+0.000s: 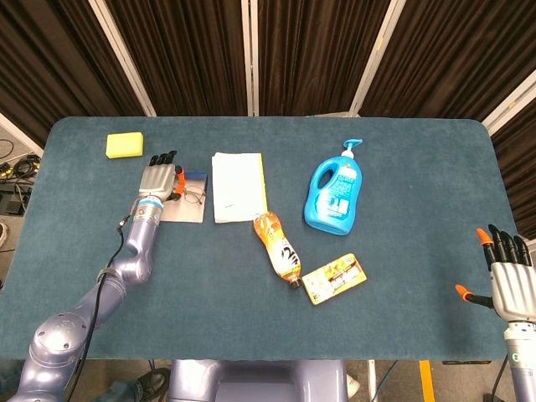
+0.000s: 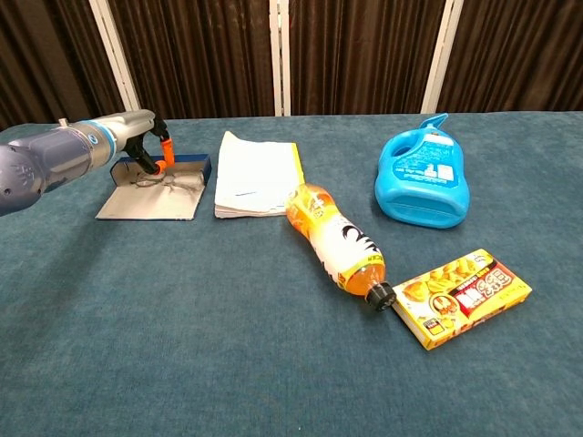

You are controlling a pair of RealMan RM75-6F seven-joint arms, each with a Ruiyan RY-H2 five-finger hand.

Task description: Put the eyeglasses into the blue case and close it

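The blue case (image 2: 189,165) lies open at the table's left, its grey lid (image 2: 150,202) flat toward me. The thin-rimmed eyeglasses (image 2: 178,180) sit low at the seam between the blue tray and the lid; the head view shows the eyeglasses (image 1: 194,197) by the case (image 1: 195,177). My left hand (image 2: 144,151) is at their left end, and its orange-tipped fingers are letting go of the frame. The head view has that left hand (image 1: 158,178) just left of the case. My right hand (image 1: 507,283) hovers off the table's front right corner with fingers spread and nothing in it.
A white notebook (image 1: 238,186) lies right beside the case. An orange bottle (image 1: 277,249) lies on its side, with a yellow snack box (image 1: 334,279) by its cap. A blue detergent bottle (image 1: 337,194) lies to the right. A yellow sponge (image 1: 124,145) sits far left.
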